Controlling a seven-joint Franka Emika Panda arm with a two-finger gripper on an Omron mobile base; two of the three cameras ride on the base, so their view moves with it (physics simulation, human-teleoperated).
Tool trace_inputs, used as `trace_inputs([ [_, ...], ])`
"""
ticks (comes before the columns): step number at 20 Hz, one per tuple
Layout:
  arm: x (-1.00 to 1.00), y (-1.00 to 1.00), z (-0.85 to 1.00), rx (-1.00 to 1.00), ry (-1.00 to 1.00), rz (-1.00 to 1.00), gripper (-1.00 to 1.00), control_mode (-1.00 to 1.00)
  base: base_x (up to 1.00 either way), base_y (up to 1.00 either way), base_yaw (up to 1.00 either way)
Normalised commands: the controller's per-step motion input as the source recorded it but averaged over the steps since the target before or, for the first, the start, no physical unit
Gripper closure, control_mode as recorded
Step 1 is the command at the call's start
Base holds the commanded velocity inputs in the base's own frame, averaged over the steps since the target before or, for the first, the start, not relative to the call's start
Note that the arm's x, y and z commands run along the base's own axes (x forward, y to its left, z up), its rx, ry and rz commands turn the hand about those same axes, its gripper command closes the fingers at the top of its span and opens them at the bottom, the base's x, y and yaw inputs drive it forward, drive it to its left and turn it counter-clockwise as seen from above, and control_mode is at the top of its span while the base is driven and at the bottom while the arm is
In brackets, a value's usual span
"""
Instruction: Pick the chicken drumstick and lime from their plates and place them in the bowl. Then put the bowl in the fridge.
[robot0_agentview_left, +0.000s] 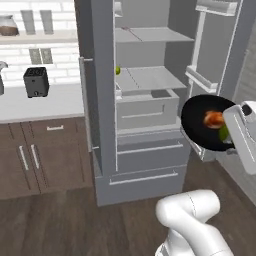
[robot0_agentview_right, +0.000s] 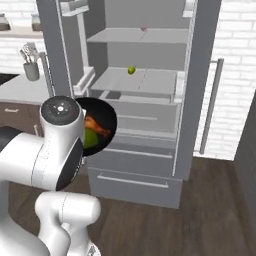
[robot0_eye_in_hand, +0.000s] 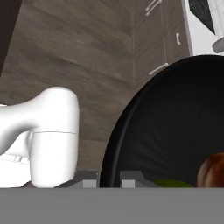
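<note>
The fridge (robot0_agentview_left: 150, 45) stands open, with white shelves and drawers inside. In front of it hangs the glossy black bowl (robot0_agentview_left: 196, 117), tilted on its side, its inside facing the left base camera. The chicken drumstick (robot0_agentview_left: 214, 118) and the lime (robot0_agentview_left: 223, 133) lie in its lower part. My gripper (robot0_eye_in_hand: 109, 180) is shut on the bowl's rim (robot0_eye_in_hand: 114, 144), which runs between the two fingertips. In the right base view my arm hides half of the bowl (robot0_agentview_right: 107, 116), with the drumstick (robot0_agentview_right: 98, 128) and lime (robot0_agentview_right: 90, 139) beside the arm. The plates are out of view.
A small yellow-green fruit (robot0_agentview_right: 131, 70) sits on the fridge's middle shelf (robot0_agentview_left: 150, 77). The open fridge door (robot0_agentview_right: 200, 85) with its bar handle (robot0_agentview_right: 212, 105) stands to the right. A counter with a black toaster (robot0_agentview_left: 36, 81) lies left. Wooden floor (robot0_agentview_right: 210, 210) spreads below.
</note>
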Motion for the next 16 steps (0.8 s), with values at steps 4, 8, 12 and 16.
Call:
trace_inputs([
  [4, 0.00, 0.00, 0.00, 0.00, 0.00, 0.00, 1.00, 1.00, 0.82, 0.02, 0.19],
  [8, 0.00, 0.00, 0.00, 0.00, 0.00, 0.00, 1.00, 1.00, 0.79, -0.17, 0.23],
  [12, 0.00, 0.00, 0.00, 0.00, 0.00, 0.00, 1.00, 1.00, 0.71, -0.30, 0.21],
  [16, 0.00, 0.00, 0.00, 0.00, 0.00, 0.00, 1.00, 1.00, 0.54, -0.32, 0.12],
])
